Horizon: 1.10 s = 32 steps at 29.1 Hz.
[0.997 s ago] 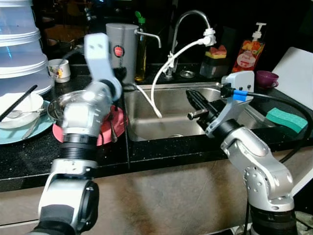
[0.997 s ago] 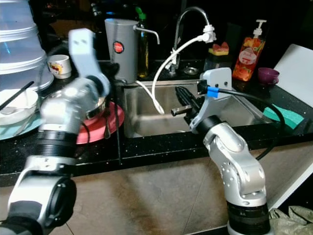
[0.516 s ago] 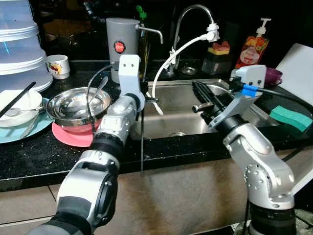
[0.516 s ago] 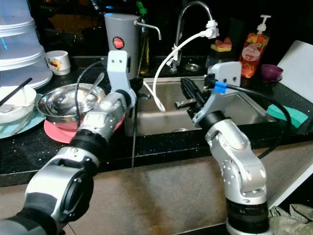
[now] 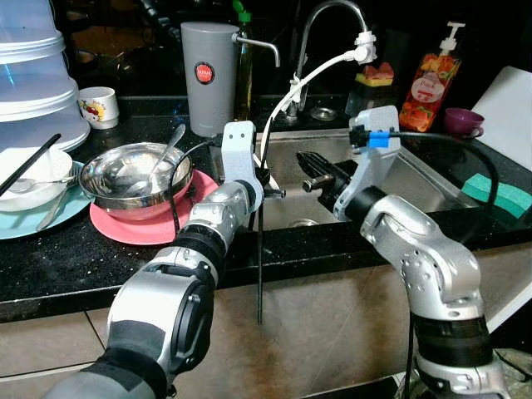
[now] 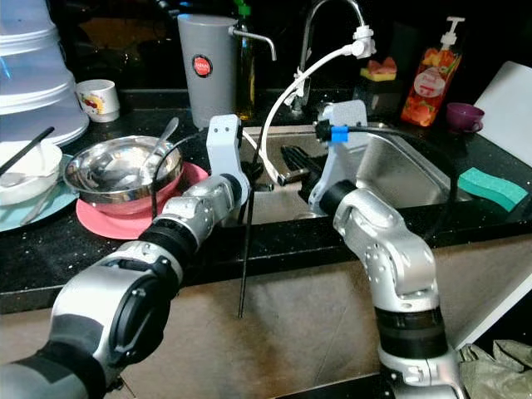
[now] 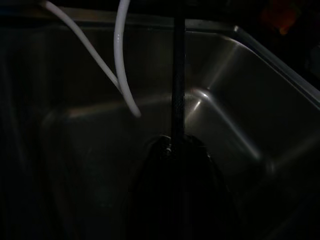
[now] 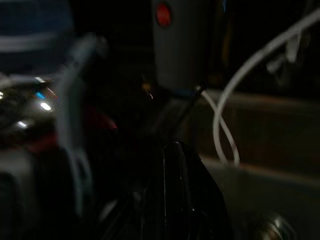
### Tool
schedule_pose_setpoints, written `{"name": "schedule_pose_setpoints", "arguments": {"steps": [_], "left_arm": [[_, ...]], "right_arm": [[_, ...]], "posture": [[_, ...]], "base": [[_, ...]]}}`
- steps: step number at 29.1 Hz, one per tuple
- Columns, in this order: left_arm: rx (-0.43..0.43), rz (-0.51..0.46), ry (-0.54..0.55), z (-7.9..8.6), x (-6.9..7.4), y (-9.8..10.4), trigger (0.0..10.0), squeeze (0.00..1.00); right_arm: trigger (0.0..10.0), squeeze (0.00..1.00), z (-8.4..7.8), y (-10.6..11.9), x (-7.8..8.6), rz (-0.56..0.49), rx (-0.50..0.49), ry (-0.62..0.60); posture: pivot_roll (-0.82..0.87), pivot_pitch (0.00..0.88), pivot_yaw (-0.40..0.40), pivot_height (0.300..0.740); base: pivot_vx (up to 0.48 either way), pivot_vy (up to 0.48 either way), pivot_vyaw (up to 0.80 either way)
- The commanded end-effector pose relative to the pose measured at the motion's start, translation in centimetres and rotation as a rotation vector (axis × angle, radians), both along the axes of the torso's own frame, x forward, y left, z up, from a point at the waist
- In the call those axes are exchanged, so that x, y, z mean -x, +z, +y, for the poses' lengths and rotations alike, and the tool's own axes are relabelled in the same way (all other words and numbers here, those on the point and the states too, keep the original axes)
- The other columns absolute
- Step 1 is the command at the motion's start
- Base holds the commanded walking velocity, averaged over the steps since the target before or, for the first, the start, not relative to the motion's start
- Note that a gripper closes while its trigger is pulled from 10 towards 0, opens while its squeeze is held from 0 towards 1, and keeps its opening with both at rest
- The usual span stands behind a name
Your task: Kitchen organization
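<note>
My left gripper (image 5: 264,188) hangs over the left edge of the steel sink (image 5: 420,176), shut on a long thin black stick (image 5: 259,266). The stick hangs straight down past the counter's front edge. In the left wrist view the stick (image 7: 177,75) runs out from the fingers across the sink basin (image 7: 230,100). My right gripper (image 5: 307,169) hovers over the middle of the sink, close to the left one, its fingers together and nothing seen between them. A steel bowl (image 5: 125,176) with a spoon (image 5: 171,145) sits on a pink plate (image 5: 158,229) left of the sink.
A white bowl (image 5: 29,188) with another black stick (image 5: 30,169) rests on a teal plate (image 5: 25,226) at far left, below stacked plastic containers (image 5: 33,75). Behind stand a mug (image 5: 96,106), grey canister (image 5: 208,75), faucet (image 5: 328,17) with white hose (image 5: 287,100), soap bottle (image 5: 431,83). A green sponge (image 5: 497,196) lies right.
My left arm swung from above the steel bowl over to the sink's left edge, carrying the black stick. My right gripper moved left across the sink toward it.
</note>
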<state>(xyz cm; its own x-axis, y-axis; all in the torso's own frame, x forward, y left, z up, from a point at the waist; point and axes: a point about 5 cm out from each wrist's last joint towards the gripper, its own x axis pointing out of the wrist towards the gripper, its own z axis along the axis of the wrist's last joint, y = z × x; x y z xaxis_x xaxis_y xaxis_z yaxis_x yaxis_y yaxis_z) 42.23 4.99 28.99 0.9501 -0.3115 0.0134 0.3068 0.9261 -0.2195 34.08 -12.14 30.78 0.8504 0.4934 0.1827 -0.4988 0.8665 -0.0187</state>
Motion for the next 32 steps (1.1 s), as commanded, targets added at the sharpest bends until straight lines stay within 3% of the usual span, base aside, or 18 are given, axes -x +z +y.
{"name": "schedule_pose_setpoints", "arguments": {"steps": [1,8,12,13,14,16,19,21,28,32], "left_arm": [[-0.001,0.035,-0.010,-0.4,0.1,-0.1,10.0,1.00],[-0.007,-0.023,-0.020,-0.1,0.0,1.0,10.0,1.00],[-0.037,-0.121,-0.018,-0.1,0.0,2.4,10.0,1.00],[-0.040,-0.144,-0.020,-0.1,0.1,2.9,10.0,0.00],[-0.040,-0.144,-0.020,-0.1,0.1,2.9,10.0,0.00],[-0.099,-0.244,-0.016,0.2,0.2,4.6,10.0,0.00],[-0.138,-0.279,-0.017,0.4,0.2,5.2,10.0,0.00],[-0.212,-0.271,0.007,1.0,0.1,5.2,10.0,0.00],[-0.346,-0.222,0.083,2.7,0.0,4.8,10.0,0.00],[-0.363,-0.259,-0.036,3.1,1.4,4.9,10.0,0.00]], "right_arm": [[10.0,0.00,-0.3,0.0,-0.3,0.007,0.016,-0.024],[10.0,0.00,-0.9,-0.1,-0.2,0.013,-0.010,-0.039],[10.0,0.00,-0.9,0.2,0.0,-0.007,-0.020,-0.039],[10.0,0.00,-0.9,0.3,0.1,-0.014,-0.023,-0.037],[10.0,0.00,-0.9,0.3,0.1,-0.014,-0.023,-0.037],[10.0,0.00,-0.8,0.6,0.5,-0.037,-0.030,-0.025],[10.0,0.00,-0.8,0.7,0.6,-0.044,-0.034,-0.023],[10.0,0.00,-0.8,0.9,0.8,-0.053,-0.038,-0.024],[10.0,0.00,-0.7,0.5,1.3,-0.047,-0.054,-0.018],[10.0,0.00,-0.5,0.2,1.4,-0.036,-0.060,-0.011]], "posture": [[0.00,0.168,-0.042,0.740],[0.01,0.172,-0.042,0.740],[0.01,0.172,-0.042,0.740],[0.01,0.173,-0.045,0.740],[0.01,0.173,-0.045,0.740],[0.01,0.174,-0.045,0.740],[0.01,0.172,-0.048,0.740],[0.01,0.172,-0.048,0.740],[0.03,0.170,-0.046,0.740],[0.04,0.168,-0.059,0.740]], "base": [[0.000,0.000,0.00],[0.000,0.000,0.00],[0.000,0.000,0.00],[0.000,0.000,0.00],[0.000,0.000,0.00],[0.000,0.000,0.00],[0.000,0.000,0.00],[0.000,0.000,0.00],[0.000,0.000,0.00],[0.000,0.000,0.00]]}}
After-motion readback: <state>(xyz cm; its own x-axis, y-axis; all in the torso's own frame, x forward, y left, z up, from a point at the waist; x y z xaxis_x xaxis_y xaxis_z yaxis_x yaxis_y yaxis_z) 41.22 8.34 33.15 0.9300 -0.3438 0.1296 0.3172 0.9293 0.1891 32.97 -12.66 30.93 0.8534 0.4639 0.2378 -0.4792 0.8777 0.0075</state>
